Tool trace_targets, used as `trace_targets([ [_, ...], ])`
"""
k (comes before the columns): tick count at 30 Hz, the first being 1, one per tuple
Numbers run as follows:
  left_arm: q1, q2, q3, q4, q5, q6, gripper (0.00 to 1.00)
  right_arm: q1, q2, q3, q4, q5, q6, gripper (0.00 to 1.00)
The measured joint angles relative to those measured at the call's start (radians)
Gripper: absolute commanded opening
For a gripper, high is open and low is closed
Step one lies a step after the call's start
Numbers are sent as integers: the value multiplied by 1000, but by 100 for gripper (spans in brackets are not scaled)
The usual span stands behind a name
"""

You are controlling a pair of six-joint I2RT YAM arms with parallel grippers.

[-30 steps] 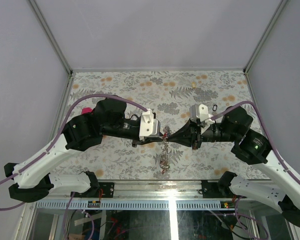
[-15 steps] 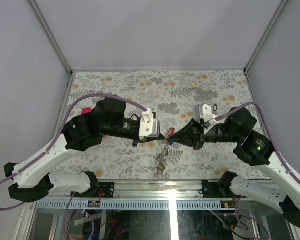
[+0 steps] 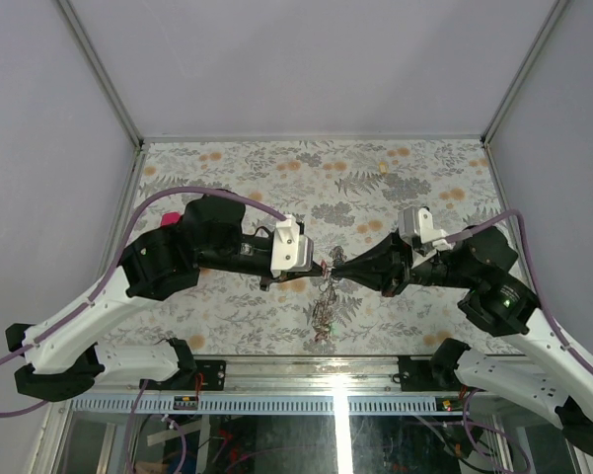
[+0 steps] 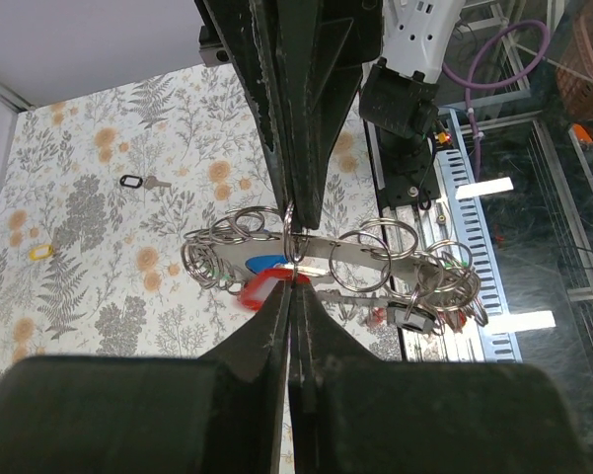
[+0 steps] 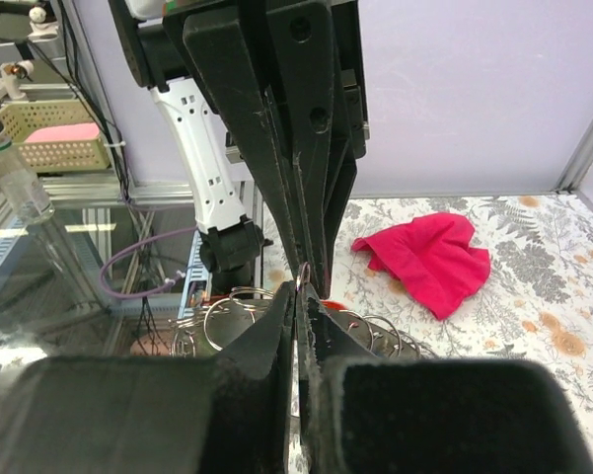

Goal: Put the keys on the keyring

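The keyring (image 3: 324, 301) hangs in the air between the two arms, a grey metal band (image 4: 355, 259) fringed with small split rings and keys with red (image 4: 259, 292) and blue (image 4: 266, 262) tags. My left gripper (image 3: 322, 267) is shut on the keyring's lower edge, as the left wrist view (image 4: 294, 281) shows. My right gripper (image 3: 335, 269) meets it tip to tip and is shut on a small split ring (image 5: 304, 272) at the top of the bunch. A loose key with a black tag (image 3: 422, 210) lies on the table, also seen in the left wrist view (image 4: 143, 182).
A magenta cloth (image 5: 429, 257) lies at the table's left, mostly hidden under my left arm in the top view (image 3: 170, 217). A small cream tag (image 3: 384, 169) lies near the far edge. The flowered table (image 3: 276, 168) ends at grey walls on three sides.
My right arm's wrist and elbow have swung rightward and lower while its fingertips stayed at the centre. The hanging bunch of keys swayed slightly. My left arm has hardly moved.
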Motion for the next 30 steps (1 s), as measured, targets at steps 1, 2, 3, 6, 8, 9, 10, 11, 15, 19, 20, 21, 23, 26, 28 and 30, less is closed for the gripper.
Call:
trace_targets([
  [1,0,-1,0,2,-1,-2,0,0,-3,-10,20,9,8,0],
  [2,0,-1,0,5,-2,-3,0,0,-8,-21,41,16,18,0],
  [3,0,-2,-2,8,-5,-6,0,0,-13,-34,64,26,27,0],
  [6,0,-10,-18,27,-11,-18,0,0,-26,-79,138,51,61,0],
  [8,0,-15,-31,43,-12,-28,0,0,-34,-117,203,71,87,0],
  [9,0,-17,-39,53,-13,-34,0,0,-37,-140,239,85,101,0],
  [10,0,-18,-46,64,-15,-40,0,0,-40,-163,277,96,116,0],
  [11,0,-19,-53,75,-17,-47,0,0,-45,-187,314,109,129,0],
  [15,0,-24,-79,116,-26,-72,0,0,-56,-251,428,149,174,0],
  [19,0,-39,-98,170,-26,-98,4,0,-56,-271,504,167,202,0],
  [20,0,-43,-100,181,-26,-104,6,0,-56,-271,516,167,204,0],
  [21,0,-48,-101,191,-27,-109,10,0,-56,-271,531,168,206,0],
  [23,0,-56,-103,203,-29,-116,13,0,-57,-270,538,169,206,0],
  [26,0,-73,-113,222,-38,-123,20,0,-65,-270,531,174,200,0],
  [28,0,-85,-119,233,-47,-128,22,0,-70,-268,525,174,192,0],
  [30,0,-97,-125,250,-62,-135,25,0,-73,-259,507,174,183,0],
])
